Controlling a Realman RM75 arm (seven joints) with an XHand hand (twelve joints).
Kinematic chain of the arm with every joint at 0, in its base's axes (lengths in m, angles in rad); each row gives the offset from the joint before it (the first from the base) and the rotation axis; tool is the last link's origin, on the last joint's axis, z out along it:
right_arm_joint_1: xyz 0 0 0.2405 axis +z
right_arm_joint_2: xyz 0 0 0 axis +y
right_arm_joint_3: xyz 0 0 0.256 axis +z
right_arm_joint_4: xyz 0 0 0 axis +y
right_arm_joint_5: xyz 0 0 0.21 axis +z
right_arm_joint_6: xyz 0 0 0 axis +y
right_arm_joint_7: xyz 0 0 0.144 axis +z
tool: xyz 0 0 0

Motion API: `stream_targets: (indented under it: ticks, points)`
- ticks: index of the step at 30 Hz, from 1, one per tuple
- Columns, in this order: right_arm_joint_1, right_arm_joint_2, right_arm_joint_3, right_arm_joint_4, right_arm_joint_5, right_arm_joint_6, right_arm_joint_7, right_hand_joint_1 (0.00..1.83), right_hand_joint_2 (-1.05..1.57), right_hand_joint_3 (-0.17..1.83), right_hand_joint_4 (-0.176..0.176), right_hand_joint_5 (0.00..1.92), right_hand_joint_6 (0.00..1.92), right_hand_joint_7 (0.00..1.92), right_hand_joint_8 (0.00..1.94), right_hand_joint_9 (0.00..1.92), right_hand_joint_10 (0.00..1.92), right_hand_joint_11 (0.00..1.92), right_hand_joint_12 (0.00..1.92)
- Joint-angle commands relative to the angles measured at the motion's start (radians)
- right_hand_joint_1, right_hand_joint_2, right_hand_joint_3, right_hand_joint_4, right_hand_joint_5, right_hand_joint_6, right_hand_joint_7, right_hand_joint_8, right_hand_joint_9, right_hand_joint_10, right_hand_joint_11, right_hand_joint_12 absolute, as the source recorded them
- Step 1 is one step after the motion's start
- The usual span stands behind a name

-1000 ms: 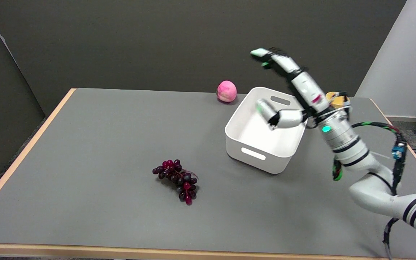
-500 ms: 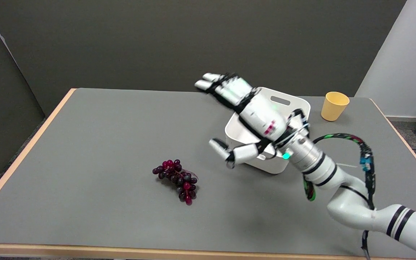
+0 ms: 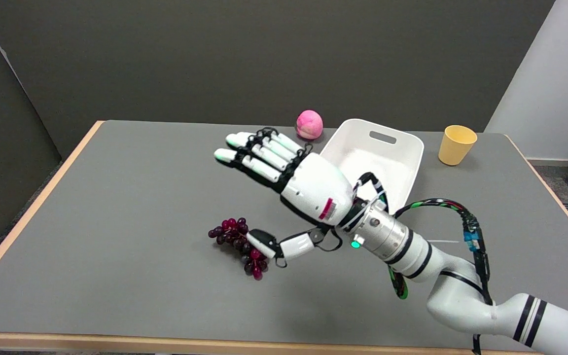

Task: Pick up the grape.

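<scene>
Worktop (image 3: 116, 197), a broad matte grey slab edged in pale wood, carries everything. Above its middle the white-and-black robot hand (image 3: 289, 187) hovers with fingers spread, holding nothing, thumb still well above the dark purple plastic grape bunch (image 3: 238, 241) lying toward the near edge. Likely light, lumpy and loosely jointed, the bunch is best enclosed around its thick middle.

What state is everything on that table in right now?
Grapes: lying on the table, not lifted.
Hand: open, fingers spread above the grapes, thumb still well above the bunch.
Bin: upright, looks empty.
Cup: upright.
Peach: resting beside the bin.
</scene>
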Motion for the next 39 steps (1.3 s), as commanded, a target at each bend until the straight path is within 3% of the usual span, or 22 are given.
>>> stream_targets:
  ticks: [1,4,7,16,25,30,36,39]
  points:
    - [-0.004,0.034,-0.114,0.124,0.038,-0.068,-0.066,0.57,0.62,0.94,0.033,0.07,0.3,0.07,0.23,0.01,0.53,0.01,1.14]
    - [-0.006,0.078,-0.153,0.155,0.105,-0.071,-0.066,0.45,0.6,0.97,0.033,0.08,0.31,0.1,0.23,0.03,0.58,0.05,1.11]
    - [-0.006,0.103,-0.191,0.184,0.165,-0.088,-0.051,0.38,0.63,0.91,0.037,0.1,0.34,0.15,0.25,0.08,0.6,0.05,1.22]
    - [-0.003,0.085,-0.228,0.254,0.204,-0.243,0.165,0.16,0.66,0.85,0.034,0.12,0.34,0.2,0.28,0.14,0.64,0.12,1.26]
    - [0.026,-0.097,-0.256,0.123,0.219,-0.344,0.234,0.19,0.66,0.85,0.047,0.14,0.35,0.22,0.28,0.17,0.64,0.14,1.27]
    - [0.095,-0.147,-0.234,0.038,0.258,-0.358,0.22,0.26,0.67,0.85,0.048,0.14,0.35,0.22,0.28,0.18,0.64,0.14,1.27]
    - [0.189,-0.198,-0.232,-0.064,0.268,-0.364,0.135,0.37,0.68,0.85,0.016,0.11,0.32,0.17,0.27,0.1,0.63,0.07,1.21]
    - [0.205,-0.228,-0.223,-0.121,0.268,-0.361,0.041,0.36,0.63,0.96,-0.006,0.08,0.31,0.12,0.29,0.06,0.64,0.06,1.14]
